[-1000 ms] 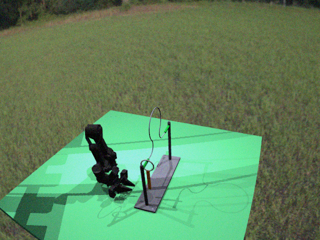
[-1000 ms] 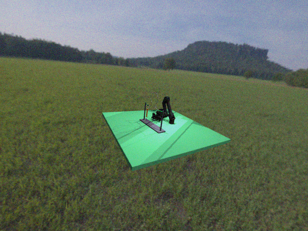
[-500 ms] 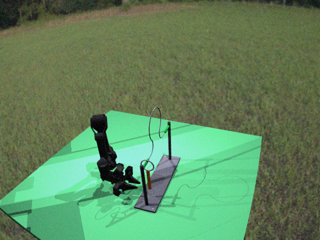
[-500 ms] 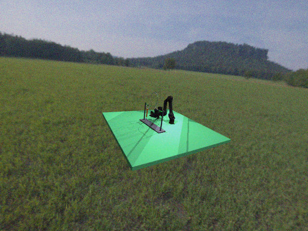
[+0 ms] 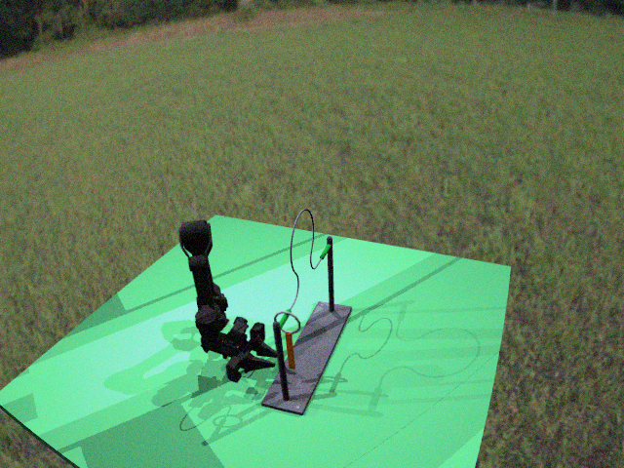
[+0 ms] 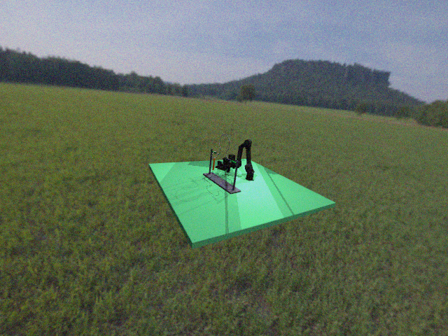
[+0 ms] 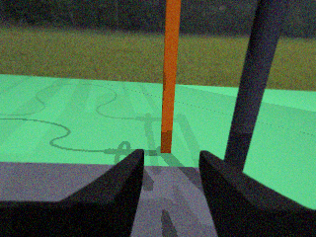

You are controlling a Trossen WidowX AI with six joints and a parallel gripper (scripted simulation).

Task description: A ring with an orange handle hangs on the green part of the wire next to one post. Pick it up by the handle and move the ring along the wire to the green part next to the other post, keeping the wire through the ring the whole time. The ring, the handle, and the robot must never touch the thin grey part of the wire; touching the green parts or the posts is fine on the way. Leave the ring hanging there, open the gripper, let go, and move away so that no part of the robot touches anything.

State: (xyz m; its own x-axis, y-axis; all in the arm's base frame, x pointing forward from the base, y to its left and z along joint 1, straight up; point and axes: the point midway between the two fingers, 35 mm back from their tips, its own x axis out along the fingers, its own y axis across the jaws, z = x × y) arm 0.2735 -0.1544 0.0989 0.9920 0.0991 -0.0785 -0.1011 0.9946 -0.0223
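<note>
The ring (image 5: pixel 299 323) hangs on the green part (image 5: pixel 284 318) beside the near post (image 5: pixel 282 368) (image 6: pixel 211 163) (image 7: pixel 254 84). Its orange handle (image 5: pixel 290 351) (image 6: pixel 213 164) (image 7: pixel 169 79) hangs straight down above the base. My gripper (image 5: pixel 275 359) (image 7: pixel 171 156) is open and empty, low beside the near post. In the wrist view the handle's lower end lines up with the gap between the fingers, beyond the tips. The near post stands just right of that gap. The ring is out of the wrist view.
The thin grey wire (image 5: pixel 291 247) rises in a tall loop from the near green part to the other green part (image 5: pixel 325 251) at the far post (image 5: pixel 331 282) (image 6: pixel 234 177). Both posts stand on a grey base (image 5: pixel 328 332) (image 6: pixel 220 182) (image 7: pixel 99 180). Shadows cross the green table top (image 5: pixel 428 312).
</note>
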